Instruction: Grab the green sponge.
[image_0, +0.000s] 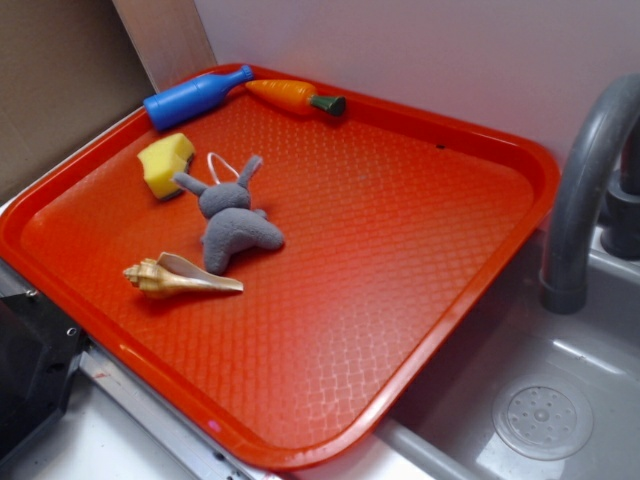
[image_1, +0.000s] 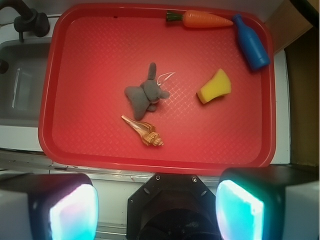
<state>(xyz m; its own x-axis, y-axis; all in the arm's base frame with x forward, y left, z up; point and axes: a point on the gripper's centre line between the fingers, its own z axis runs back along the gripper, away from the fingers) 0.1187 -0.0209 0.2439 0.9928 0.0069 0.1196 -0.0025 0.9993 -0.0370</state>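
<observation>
The green sponge (image_0: 166, 163) (image_1: 214, 87), a chunky yellow-green foam block, lies on the red tray (image_0: 420, 250) (image_1: 90, 55) near its back left corner, just left of the grey plush bunny (image_0: 229, 212) (image_1: 145, 93). In the wrist view my gripper (image_1: 156, 205) hangs high above the tray's near edge, well apart from the sponge. Its two fingers (image_1: 70, 210) stand wide apart with nothing between them. The gripper does not show in the exterior view.
A tan seashell (image_0: 180, 277) (image_1: 144, 131) lies in front of the bunny. A blue bottle (image_0: 196, 97) (image_1: 251, 43) and an orange carrot (image_0: 295, 97) (image_1: 202, 19) lie along the tray's back rim. A grey sink (image_0: 540, 400) with a faucet (image_0: 585, 180) sits right of the tray.
</observation>
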